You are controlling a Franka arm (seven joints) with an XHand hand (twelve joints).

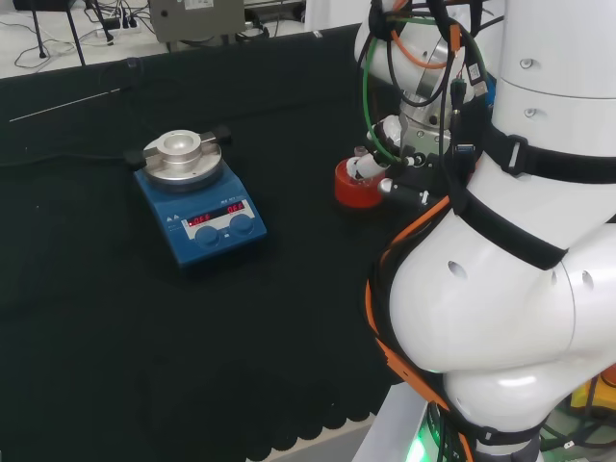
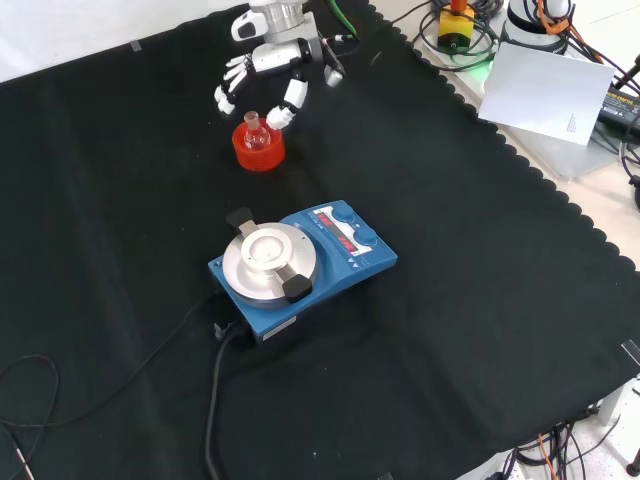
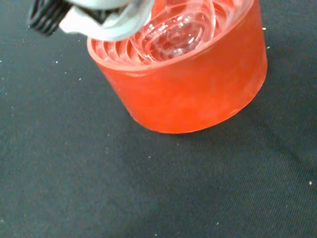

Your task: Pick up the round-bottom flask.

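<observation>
The black and white robot hand [image 2: 268, 62] hovers with fingers spread and relaxed, holding nothing. Just below its fingertips [image 2: 284, 117], the small clear glass round-bottom flask [image 2: 254, 131] sits in its red ribbed ring stand [image 2: 259, 149]. Risk here: an off-centre close could clip the neck, tipping the flask or dragging the stand along.
</observation>
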